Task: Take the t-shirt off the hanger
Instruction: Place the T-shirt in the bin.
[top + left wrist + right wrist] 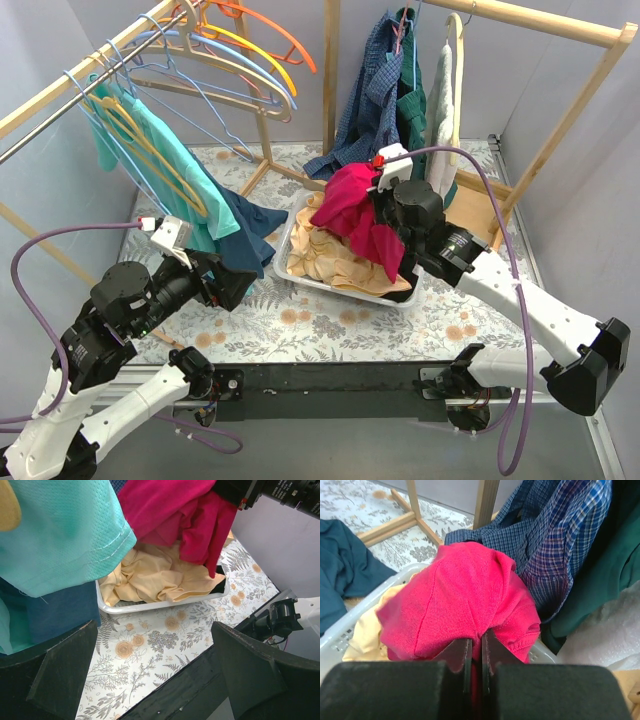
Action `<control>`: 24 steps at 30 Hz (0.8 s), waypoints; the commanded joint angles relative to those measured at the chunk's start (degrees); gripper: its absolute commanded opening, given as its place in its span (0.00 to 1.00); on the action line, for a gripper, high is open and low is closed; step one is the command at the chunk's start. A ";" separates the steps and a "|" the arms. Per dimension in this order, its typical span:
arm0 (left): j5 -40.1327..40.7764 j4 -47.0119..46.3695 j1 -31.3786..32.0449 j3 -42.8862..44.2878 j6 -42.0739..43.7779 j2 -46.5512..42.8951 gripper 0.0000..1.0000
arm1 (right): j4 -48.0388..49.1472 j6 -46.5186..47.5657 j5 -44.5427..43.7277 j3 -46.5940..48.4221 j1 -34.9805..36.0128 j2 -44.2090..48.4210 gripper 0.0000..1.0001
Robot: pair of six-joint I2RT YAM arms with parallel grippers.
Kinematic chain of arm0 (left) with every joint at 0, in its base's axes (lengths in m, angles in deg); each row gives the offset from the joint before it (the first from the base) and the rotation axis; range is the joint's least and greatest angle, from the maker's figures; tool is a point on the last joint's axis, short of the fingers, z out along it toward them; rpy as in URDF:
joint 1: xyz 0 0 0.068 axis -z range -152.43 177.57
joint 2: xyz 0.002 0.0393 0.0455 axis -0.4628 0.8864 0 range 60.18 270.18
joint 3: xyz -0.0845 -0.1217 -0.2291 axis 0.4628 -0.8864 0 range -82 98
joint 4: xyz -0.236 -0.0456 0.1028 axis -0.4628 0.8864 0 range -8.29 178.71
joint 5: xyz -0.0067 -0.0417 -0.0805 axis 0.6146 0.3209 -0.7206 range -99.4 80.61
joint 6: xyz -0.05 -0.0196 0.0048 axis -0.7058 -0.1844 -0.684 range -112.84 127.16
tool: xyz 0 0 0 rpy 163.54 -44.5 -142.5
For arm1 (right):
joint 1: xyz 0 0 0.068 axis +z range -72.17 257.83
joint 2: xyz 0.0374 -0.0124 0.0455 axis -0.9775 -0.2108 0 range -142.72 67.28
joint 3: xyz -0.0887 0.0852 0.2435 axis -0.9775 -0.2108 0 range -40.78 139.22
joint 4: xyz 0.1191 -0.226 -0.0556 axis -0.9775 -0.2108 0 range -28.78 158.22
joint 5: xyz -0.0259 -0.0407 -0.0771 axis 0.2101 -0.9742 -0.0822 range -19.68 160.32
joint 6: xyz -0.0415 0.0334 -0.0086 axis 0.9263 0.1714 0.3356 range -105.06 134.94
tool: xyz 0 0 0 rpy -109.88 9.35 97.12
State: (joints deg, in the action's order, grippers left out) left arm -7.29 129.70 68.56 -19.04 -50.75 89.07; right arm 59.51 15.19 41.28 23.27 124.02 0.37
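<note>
A crimson t-shirt [350,205] hangs bunched from my right gripper [385,190] above the white basket [296,272]; no hanger shows in it. In the right wrist view the jaws [476,652] are pinched shut on a fold of this shirt [465,595]. My left gripper [235,282] is open and empty, low beside a teal t-shirt [165,160] that hangs on a yellow hanger [150,150] on the left rail. In the left wrist view the gripper [155,675] is over the floral table, with the teal shirt [60,535] and crimson shirt [170,510] above.
The basket [150,607] holds a pale yellow garment [155,577]. A navy garment [250,225] hangs by the teal shirt. Empty hangers [240,60] sit on the left rail. A plaid shirt [555,535] and a green garment [412,110] hang on the wooden rack [540,20] behind.
</note>
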 commanded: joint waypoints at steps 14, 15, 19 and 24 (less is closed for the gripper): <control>-0.44 -0.61 -0.12 -0.82 -0.01 -1.20 0.98 | 0.54 -17.19 -3.49 -29.40 -1.98 6.79 0.01; -0.44 -0.79 -0.12 -0.91 -0.01 -1.29 0.98 | 0.45 -18.00 -2.87 -30.38 -2.51 7.06 0.01; -0.18 -1.05 -0.12 -0.47 -0.18 -1.02 0.98 | -1.21 -21.34 0.03 -31.89 -3.04 3.38 0.01; -0.18 0.88 -0.12 2.86 0.25 0.47 0.98 | -8.24 -22.31 0.12 -25.39 -2.95 0.64 0.33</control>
State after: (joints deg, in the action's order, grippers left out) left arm -7.29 129.68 68.56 -19.54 -50.77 88.24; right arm 60.14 -4.04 39.89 -5.61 121.10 1.99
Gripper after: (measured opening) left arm 0.981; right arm 0.112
